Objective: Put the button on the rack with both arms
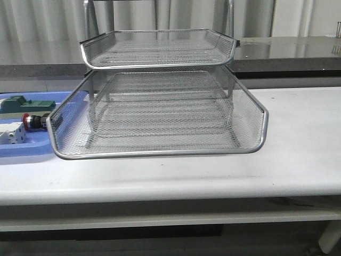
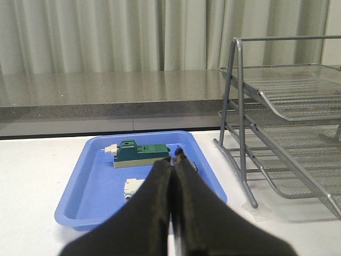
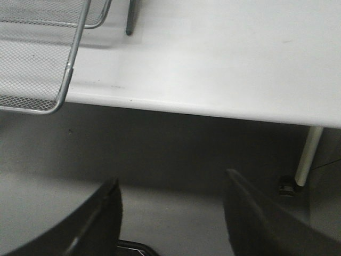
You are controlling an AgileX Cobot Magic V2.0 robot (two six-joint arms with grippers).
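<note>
The button (image 1: 32, 120), with a red cap and a dark body, lies on its side in the blue tray (image 1: 32, 149) at the table's left, just left of the rack (image 1: 160, 96). The rack's lower mesh tray (image 1: 160, 152) is slid out toward me. Neither arm shows in the front view. In the left wrist view my left gripper (image 2: 173, 157) is shut and empty, short of the blue tray (image 2: 90, 176); its fingers hide the button. My right gripper (image 3: 170, 184) is open and empty, higher than the table top, with a corner of the rack's tray (image 3: 37, 64) in view.
A green block (image 1: 24, 104) and a white block (image 1: 13, 136) lie in the blue tray; both also show in the left wrist view, green (image 2: 141, 153) and white (image 2: 132, 188). A grey counter (image 1: 287, 53) runs behind the table. A table leg (image 3: 306, 157) stands at the right.
</note>
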